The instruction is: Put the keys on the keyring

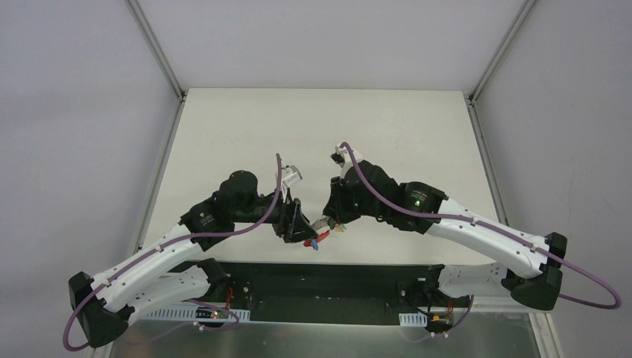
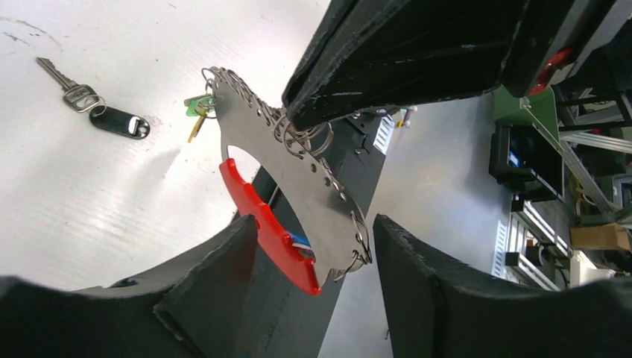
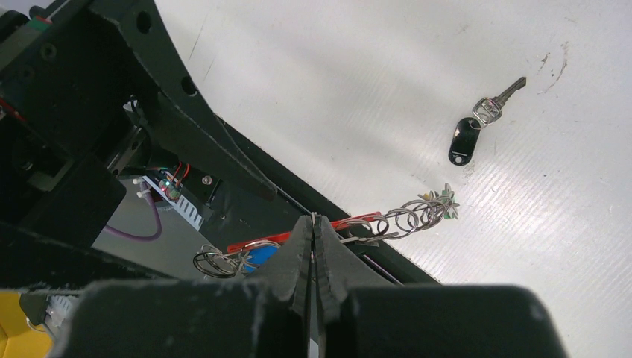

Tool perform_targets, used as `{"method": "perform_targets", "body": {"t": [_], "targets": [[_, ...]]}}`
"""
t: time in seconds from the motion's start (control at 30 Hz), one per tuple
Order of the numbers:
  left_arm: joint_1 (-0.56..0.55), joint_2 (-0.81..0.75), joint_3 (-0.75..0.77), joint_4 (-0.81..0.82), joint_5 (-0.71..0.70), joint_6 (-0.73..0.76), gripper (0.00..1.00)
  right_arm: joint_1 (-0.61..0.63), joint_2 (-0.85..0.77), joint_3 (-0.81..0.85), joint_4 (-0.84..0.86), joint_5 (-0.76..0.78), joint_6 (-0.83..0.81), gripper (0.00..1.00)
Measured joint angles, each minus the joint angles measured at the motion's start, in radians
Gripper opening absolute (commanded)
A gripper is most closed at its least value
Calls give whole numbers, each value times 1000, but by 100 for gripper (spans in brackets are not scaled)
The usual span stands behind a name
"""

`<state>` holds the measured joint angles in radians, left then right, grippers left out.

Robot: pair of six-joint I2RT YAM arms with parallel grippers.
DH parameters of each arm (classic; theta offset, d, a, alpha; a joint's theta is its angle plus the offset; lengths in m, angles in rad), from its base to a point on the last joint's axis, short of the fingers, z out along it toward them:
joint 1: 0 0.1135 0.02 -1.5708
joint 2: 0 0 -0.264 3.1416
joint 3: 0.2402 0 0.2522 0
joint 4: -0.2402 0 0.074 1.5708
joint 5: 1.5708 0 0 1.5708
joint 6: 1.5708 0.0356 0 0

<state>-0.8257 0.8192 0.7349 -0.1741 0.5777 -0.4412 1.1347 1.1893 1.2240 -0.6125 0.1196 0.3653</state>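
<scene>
The keyring (image 2: 298,171) is a thin silvery curved plate with small wire loops along its edge and a red section (image 2: 268,224). It hangs in the air over the table's near edge. My right gripper (image 3: 314,222) is shut on its middle; in the left wrist view the right gripper's fingers (image 2: 402,60) clamp it from above. My left gripper (image 2: 317,224) is open, with the keyring's red lower end between its fingers, touching neither. A green-headed key (image 2: 197,108) hangs at the far end, and a blue head (image 3: 261,257) shows near the red part. A black-headed key (image 2: 119,123) lies loose on the table.
Both grippers meet over the white table's (image 1: 320,134) front edge, around the keyring (image 1: 320,237). Below them runs the black base rail (image 1: 320,280) with wiring and electronics. The loose black-headed key (image 3: 466,138) lies on the table just beyond the keyring.
</scene>
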Motion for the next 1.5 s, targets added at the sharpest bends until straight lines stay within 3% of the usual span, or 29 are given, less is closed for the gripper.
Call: {"method": "perform_targets", "body": {"t": [0.13,0.27,0.37,0.8,0.9,1.07,1.13,1.5], "targets": [[0,0,8,-8,-12,14,32,0,0,1,-5,1,1,0],[0,0,17,-17,-29,26,22,0,0,1,-6,0,1,0],[0,0,22,-24,-42,35,0,0,-2,1,-6,-5,2,0],[-6,-51,30,-34,-80,42,0,0,-36,0,5,-57,0,0],[-7,-82,30,-42,-79,44,0,0,-56,-8,22,-84,-3,9],[-6,-122,31,-51,-56,53,0,2,-126,-36,32,-126,-15,40],[-6,-128,31,-53,-45,57,0,3,-165,-40,30,-130,-26,47],[-6,-142,31,-56,6,59,0,5,-245,-42,2,-147,-52,50]]}}
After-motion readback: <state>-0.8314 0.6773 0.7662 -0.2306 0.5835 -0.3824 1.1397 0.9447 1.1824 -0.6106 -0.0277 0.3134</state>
